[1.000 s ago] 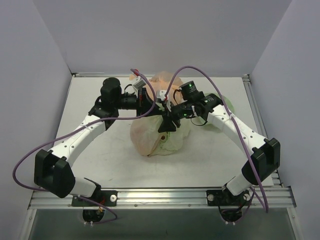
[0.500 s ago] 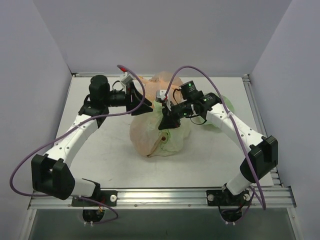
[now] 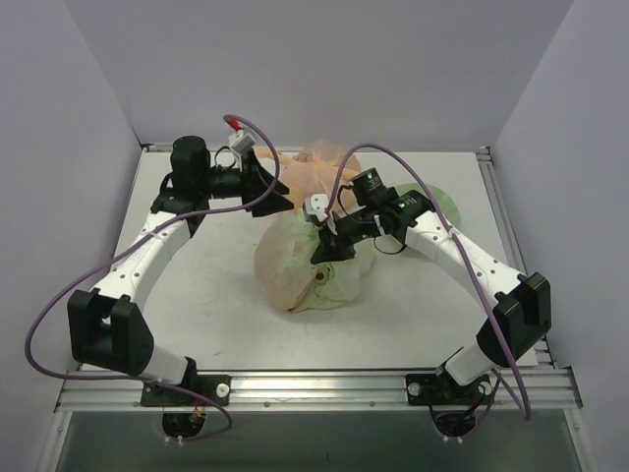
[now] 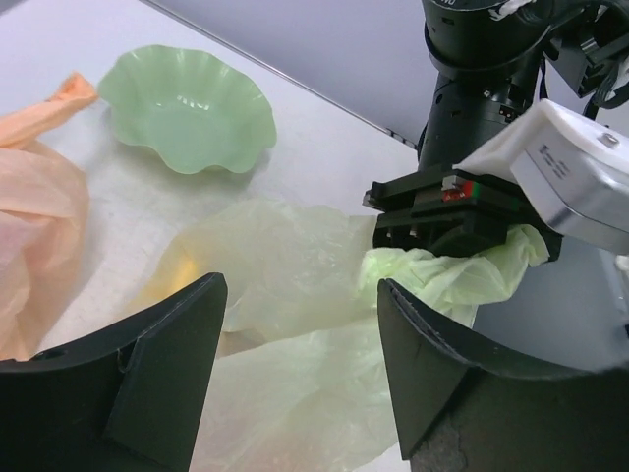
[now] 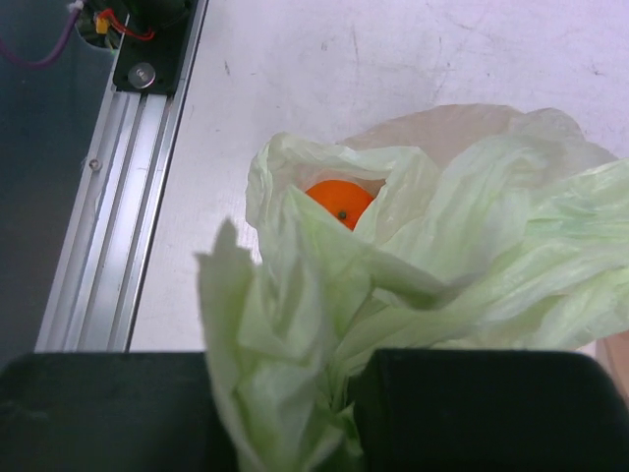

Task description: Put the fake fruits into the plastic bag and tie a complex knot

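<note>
White arms with black joints, purple cables.

The plastic bag lies mid-table, before my bases; a round fruit sits inside it; my right pincer is on its gathered top, plastic between the fingers; my left pincer hangs further left, apart; the second bag lies behind; the dish lies right, behind my right arm.

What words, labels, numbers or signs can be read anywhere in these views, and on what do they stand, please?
None can be read.
Faint print on the white casing of the right hand, shut on the bag, is too small to read.
</note>
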### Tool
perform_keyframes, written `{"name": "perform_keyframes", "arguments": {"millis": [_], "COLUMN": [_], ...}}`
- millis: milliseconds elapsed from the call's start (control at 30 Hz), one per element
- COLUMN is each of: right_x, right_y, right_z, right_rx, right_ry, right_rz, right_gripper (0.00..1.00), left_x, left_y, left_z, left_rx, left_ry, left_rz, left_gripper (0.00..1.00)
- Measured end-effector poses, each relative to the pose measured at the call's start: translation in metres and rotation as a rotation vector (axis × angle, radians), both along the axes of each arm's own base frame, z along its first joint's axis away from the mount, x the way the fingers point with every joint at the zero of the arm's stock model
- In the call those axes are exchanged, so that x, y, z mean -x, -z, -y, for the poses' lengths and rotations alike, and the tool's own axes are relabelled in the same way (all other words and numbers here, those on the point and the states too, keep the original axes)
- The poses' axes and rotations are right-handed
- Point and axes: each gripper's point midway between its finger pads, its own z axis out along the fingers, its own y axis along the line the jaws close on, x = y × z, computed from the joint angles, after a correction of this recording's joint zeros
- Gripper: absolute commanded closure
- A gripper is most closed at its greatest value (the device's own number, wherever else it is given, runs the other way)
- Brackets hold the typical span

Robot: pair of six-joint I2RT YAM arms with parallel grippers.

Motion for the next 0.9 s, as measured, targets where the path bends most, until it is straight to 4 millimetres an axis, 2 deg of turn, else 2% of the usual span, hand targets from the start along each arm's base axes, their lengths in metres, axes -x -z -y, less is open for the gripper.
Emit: {"name": "perform_keyframes", "arguments": {"millis": [133, 267, 367, 400, 467, 500, 633, 733, 900], "right_x": [0.003, 0.003, 0.002, 0.002, 0.001, 0.001, -0.004, -0.016, -0.043], "right_y": [0.002, 0.004, 0.005, 0.005, 0.006, 0.006, 0.007, 0.002, -0.017], "right_z": [-0.001, 0.001, 0.002, 0.002, 0.002, 0.002, 0.004, 0.007, 0.013], "right_rx": [0.004, 0.011, 0.017, 0.017, 0.021, 0.024, 0.043, 0.036, -0.043], "right_ry": [-0.033, -0.043, -0.047, -0.047, -0.044, -0.042, 0.011, 0.123, 0.384], "right_rz": [0.036, 0.052, 0.061, 0.064, 0.067, 0.068, 0.041, -0.044, -0.317], "right_gripper": [1.00, 1.00, 1.00, 1.00, 1.00, 1.00, 1.00, 1.00, 1.00], "left_x": [0.008, 0.025, 0.032, 0.033, 0.035, 0.035, 0.029, 0.019, 0.003], "left_y": [0.012, 0.009, 0.008, 0.010, 0.011, 0.011, 0.011, 0.008, -0.017], "left_z": [0.017, 0.030, 0.033, 0.033, 0.033, 0.032, 0.026, 0.017, 0.016], "left_rx": [0.002, 0.019, 0.031, 0.032, 0.034, 0.034, 0.036, 0.038, 0.048], "left_ry": [0.070, 0.149, 0.179, 0.183, 0.189, 0.189, 0.169, 0.133, 0.084], "left_rz": [-0.072, -0.101, -0.114, -0.125, -0.142, -0.141, -0.136, -0.135, -0.065], "left_gripper": [0.25, 0.27, 0.47, 0.64, 0.80, 0.98, 1.00, 1.00, 1.00]}}
